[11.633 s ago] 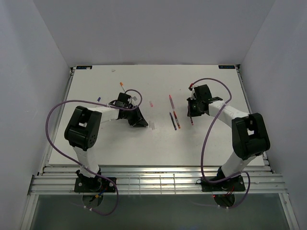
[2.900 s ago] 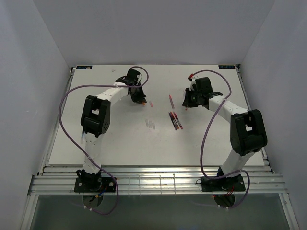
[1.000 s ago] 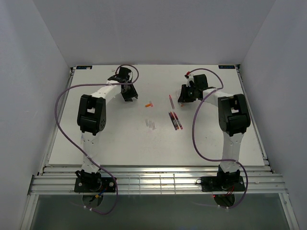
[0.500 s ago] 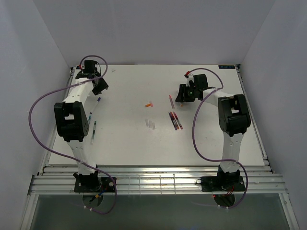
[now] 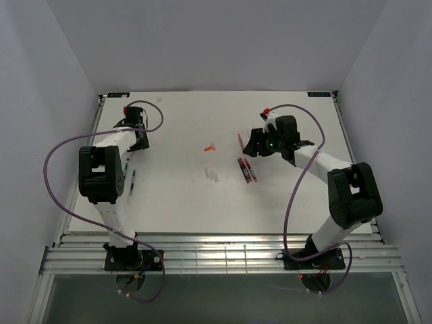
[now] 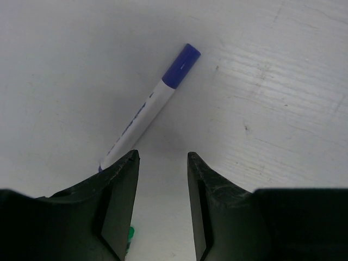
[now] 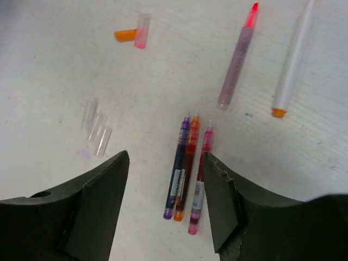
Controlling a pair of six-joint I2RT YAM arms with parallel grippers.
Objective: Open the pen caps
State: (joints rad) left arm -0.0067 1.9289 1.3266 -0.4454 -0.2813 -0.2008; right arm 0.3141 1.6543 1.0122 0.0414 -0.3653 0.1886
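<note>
My left gripper (image 6: 162,157) is open and empty at the table's far left (image 5: 138,137). Just beyond its tips lies a white pen (image 6: 142,117) with its blue cap (image 6: 182,65) on. My right gripper (image 7: 166,157) is open above three uncapped pens (image 7: 187,163), purple, orange and pink, lying side by side (image 5: 246,169). Three clear caps (image 7: 97,128) lie to their left (image 5: 213,175). Farther off, an orange cap (image 7: 125,35) and a pink cap (image 7: 142,30) lie touching. A pink pen with a red tip (image 7: 236,62) and a white pen with an orange tip (image 7: 292,62) lie beyond.
Two more pens (image 5: 131,183) lie near the left arm's forearm, close to the table's left edge (image 5: 84,175). A green bit (image 6: 130,234) shows under the left finger. White walls close the table on three sides. Purple cables loop over both arms.
The left arm swung from mid-table to the far left and now hangs over the blue-capped pen. The right gripper opened wider and drew back over the three pens.
</note>
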